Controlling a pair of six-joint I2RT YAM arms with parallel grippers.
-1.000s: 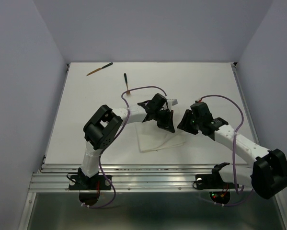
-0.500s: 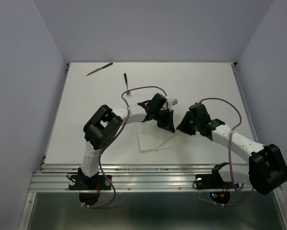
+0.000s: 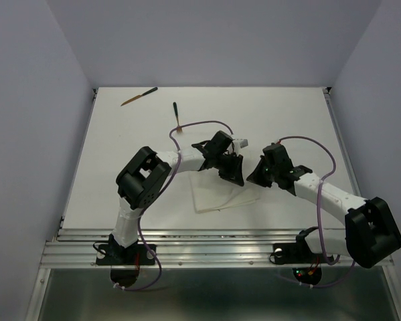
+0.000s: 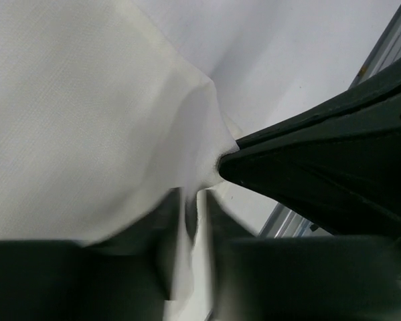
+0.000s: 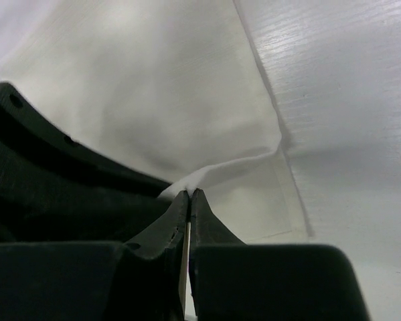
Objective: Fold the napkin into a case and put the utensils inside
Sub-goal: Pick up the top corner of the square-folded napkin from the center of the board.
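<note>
A white napkin lies on the near middle of the tabletop, with its far right part drawn up into a small peak. The left fingers are nearly closed, with a fold of the cloth between them. Just to their right, the right fingers are pressed tight on a thin edge of the cloth. Two brown utensils lie at the far left, well apart from the napkin.

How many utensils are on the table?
2. One utensil lies by the far left corner; a second utensil sits nearer, toward the middle. Others may hide under the arms.
</note>
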